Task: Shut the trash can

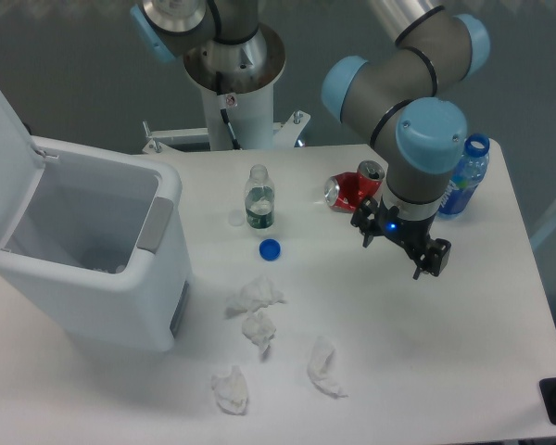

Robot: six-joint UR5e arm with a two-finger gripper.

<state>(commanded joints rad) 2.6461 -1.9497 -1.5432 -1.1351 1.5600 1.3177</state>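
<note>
My gripper [403, 248] hangs over the table [500, 371], well to the right of the trash can [102, 269]; from this angle I cannot tell how far my fingers are apart, and I see nothing held in them. The trash can sits at the table's left edge with its lid [5, 158] standing open on its far left side. To close it well, I judge I should cross above the clutter, get behind the lid's upper edge and push it down gently. Right of the trash can I count one clear bottle [259, 197], one blue cap [270, 248], four crumpled tissues [256, 295], two red cans [352, 188] and one blue bottle [465, 181].
</note>
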